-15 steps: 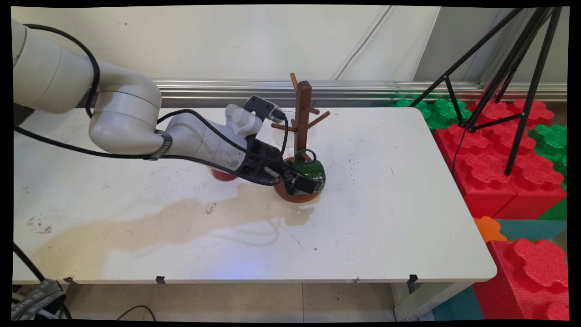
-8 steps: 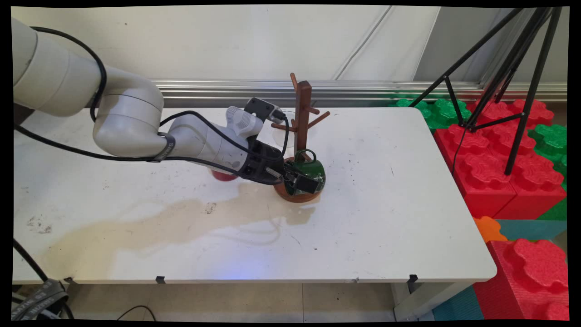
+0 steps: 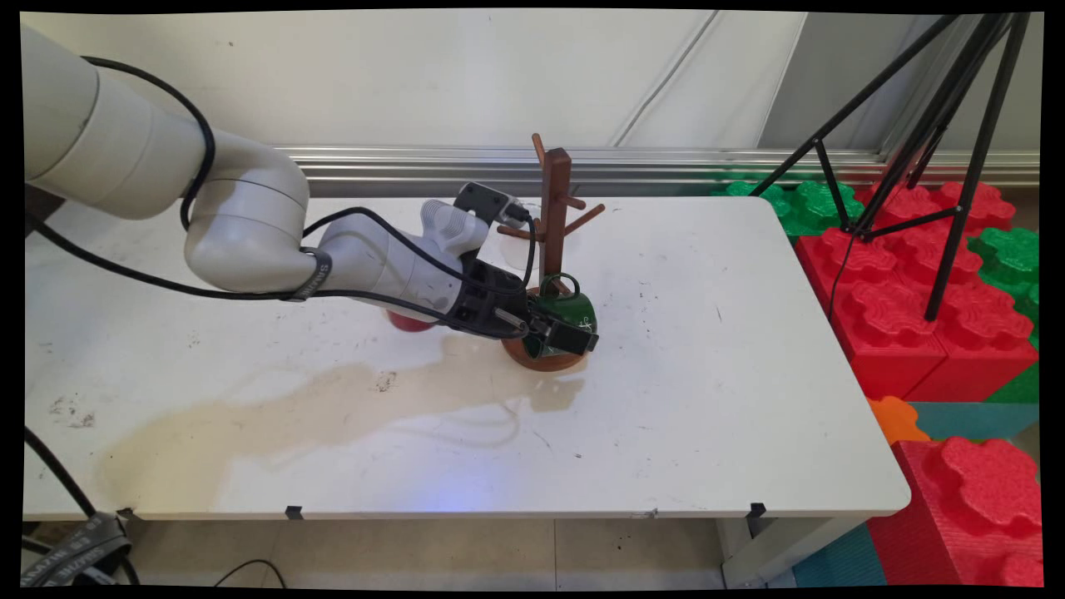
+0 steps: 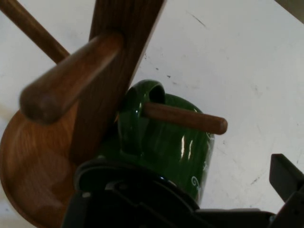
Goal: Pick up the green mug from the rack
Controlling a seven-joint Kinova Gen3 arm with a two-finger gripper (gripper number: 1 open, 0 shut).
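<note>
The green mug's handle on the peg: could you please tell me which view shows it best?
The hand view: the green mug fills it, its handle looped over a peg of the wooden mug tree. The main view shows the mug small, partly behind the pincer.

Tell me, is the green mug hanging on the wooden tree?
Yes. The green mug has its handle looped over a low peg of the mug tree.

Main view overlooks the table (image 3: 682, 399); hand view closes on the mug tree (image 4: 118, 57).
</note>
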